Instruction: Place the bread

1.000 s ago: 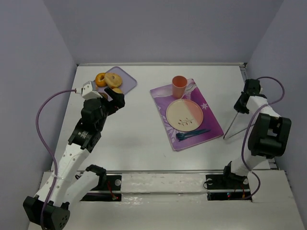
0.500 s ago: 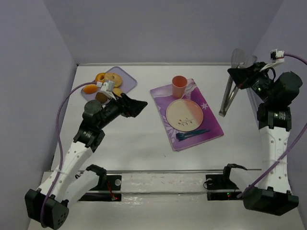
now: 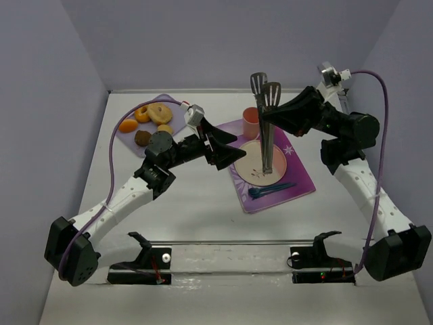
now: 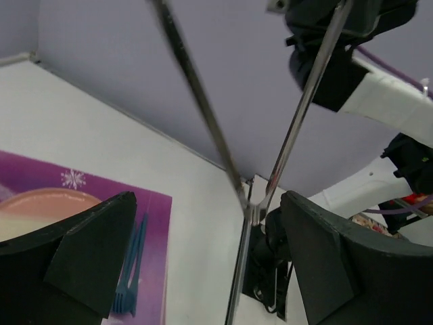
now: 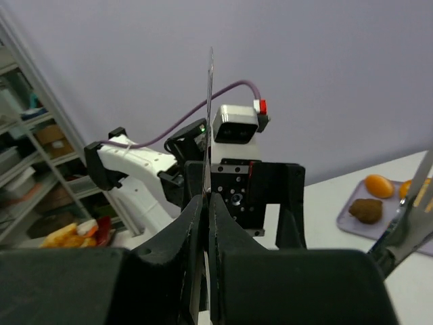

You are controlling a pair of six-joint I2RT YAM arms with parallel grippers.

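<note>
left fingers (image 4: pixel 88 254) spread, empty | right fingers (image 5: pixel 166 261) clenched on tongs (image 3: pixel 268 135) (hinge end down) | bread (image 3: pixel 143 137) on tray (image 3: pixel 177 112)

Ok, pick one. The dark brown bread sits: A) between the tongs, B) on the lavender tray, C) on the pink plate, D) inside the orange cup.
B: the bread lies on the lavender tray at far left, apart from the tongs.

white table (image 3: pixel 196 196): lilac tray (image 3: pixel 152 127) back-l, purple mat (image 3: pixel 298 177) ctr-r

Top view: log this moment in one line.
bread: on tray, untouched | right gripper: shut on tongs over plate | left gripper: open, facing tongs
</note>
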